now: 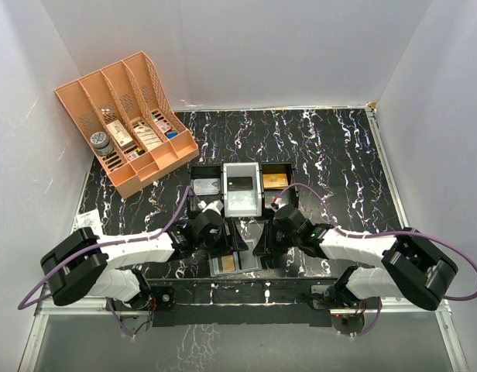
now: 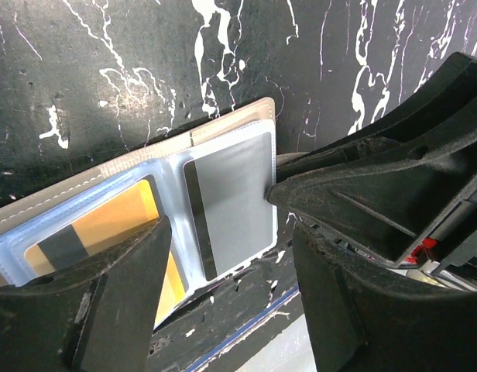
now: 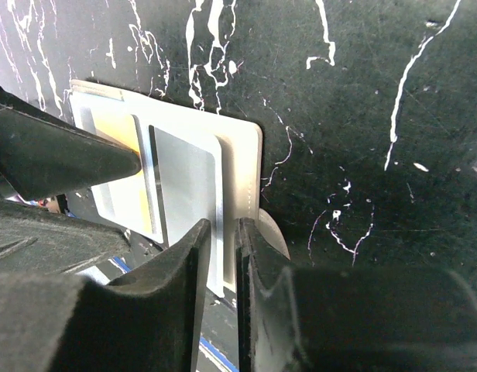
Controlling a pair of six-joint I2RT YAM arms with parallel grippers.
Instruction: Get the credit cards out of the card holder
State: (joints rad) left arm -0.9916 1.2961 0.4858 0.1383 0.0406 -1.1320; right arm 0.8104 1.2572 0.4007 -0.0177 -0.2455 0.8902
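The card holder [image 1: 233, 263] lies open on the black marbled table between my two grippers. In the left wrist view the card holder [image 2: 223, 128] shows a gold-orange card [image 2: 118, 221] in its left pocket and a grey card [image 2: 235, 201] in its right pocket. My left gripper [image 2: 227, 260] is open and empty, with its fingers straddling the holder's near edge. My right gripper [image 3: 224, 229] is nearly closed on the holder's right edge [image 3: 242, 163], beside the grey card [image 3: 184, 186]. The gold card [image 3: 114, 132] shows further left.
Three trays stand behind the holder: a black one [image 1: 205, 172] with a card, a white one [image 1: 242, 209] with a dark card, and a black one [image 1: 276, 167] with a gold card. A peach rack [image 1: 126, 116] with small boxes stands at the back left. The table's front edge is close.
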